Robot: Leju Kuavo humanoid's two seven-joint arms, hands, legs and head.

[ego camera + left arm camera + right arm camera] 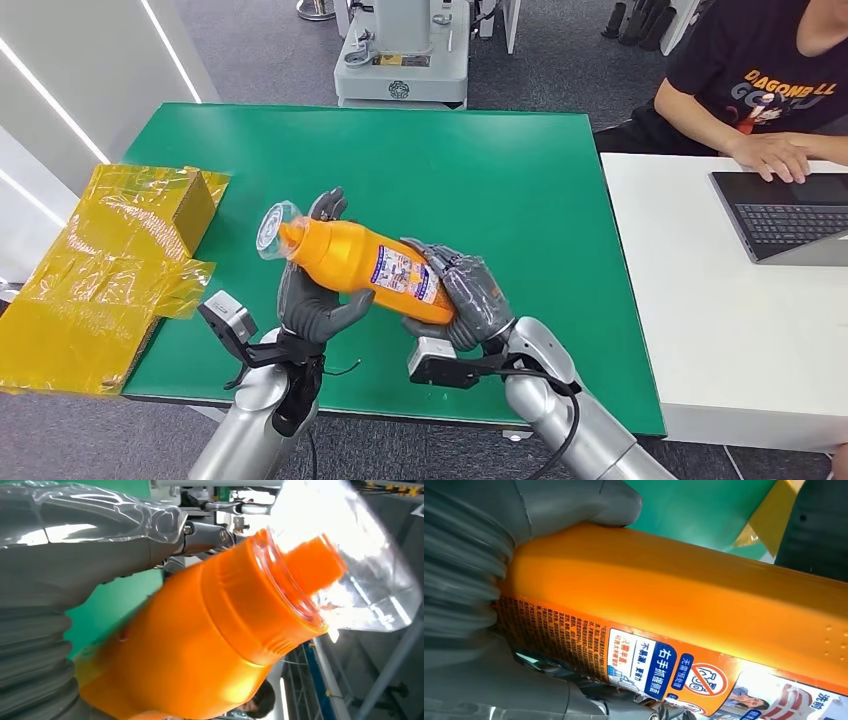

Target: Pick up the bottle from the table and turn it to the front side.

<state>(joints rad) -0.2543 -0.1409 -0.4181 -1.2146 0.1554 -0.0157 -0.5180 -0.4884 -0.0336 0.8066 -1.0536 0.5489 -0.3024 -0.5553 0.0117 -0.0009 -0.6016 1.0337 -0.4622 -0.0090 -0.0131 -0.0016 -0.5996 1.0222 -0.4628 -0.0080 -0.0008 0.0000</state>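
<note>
The left robot hand [313, 300] is open around the orange bottle [365, 268] near its neck end, and the right robot hand [462, 295] grips its base end, so the bottle is held lying tilted in the air above the green surface [480, 170], its clear cap [274, 228] pointing up and to the left and its printed label [407, 275] facing the head camera. Yellow plastic wrap [90, 270] lies at the surface's left edge, and a person [760, 90] sits at a laptop [785, 215] on a white surface [720, 330] to the right.
</note>
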